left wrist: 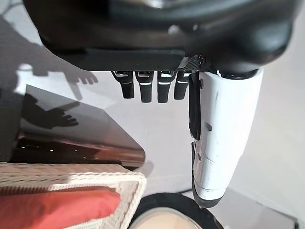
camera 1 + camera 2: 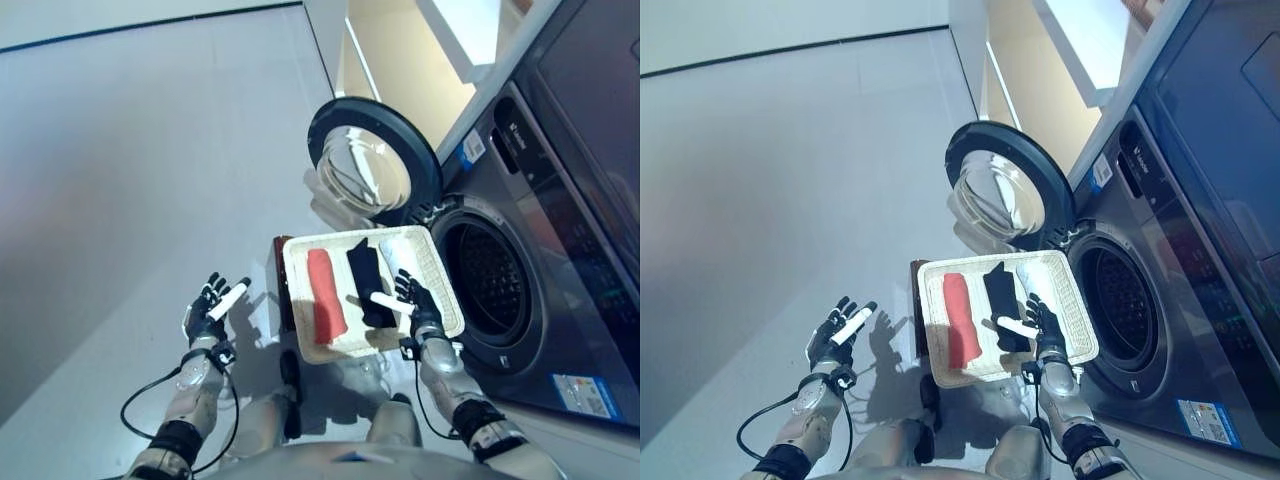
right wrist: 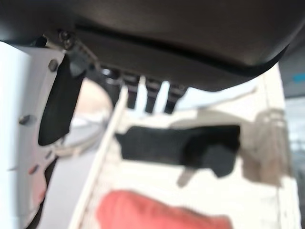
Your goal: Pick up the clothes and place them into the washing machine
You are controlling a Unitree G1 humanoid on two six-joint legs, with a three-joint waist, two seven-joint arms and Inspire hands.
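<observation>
- Three clothes lay side by side in a white woven basket (image 2: 440, 285): a rolled red cloth (image 2: 325, 293) nearest the robot's left, a black cloth (image 2: 368, 283) in the middle, and a pale cloth (image 2: 400, 255) nearest the washing machine.
- The right hand (image 2: 420, 300) hovered above the basket, over the black cloth's near end, with its fingers straight and slightly spread and its white-covered thumb pointing left; it held nothing.
- The basket sat on a dark stand (image 1: 71, 129), just beside the washing machine (image 2: 560, 240).
- The machine's drum opening (image 2: 492, 280) was uncovered, and its round door (image 2: 372, 165) stood swung wide open beyond the basket's far end.
- The left hand (image 2: 212, 305) hung over the grey floor (image 2: 130, 150), well apart from the basket, fingers straight and loosely spread, empty.
</observation>
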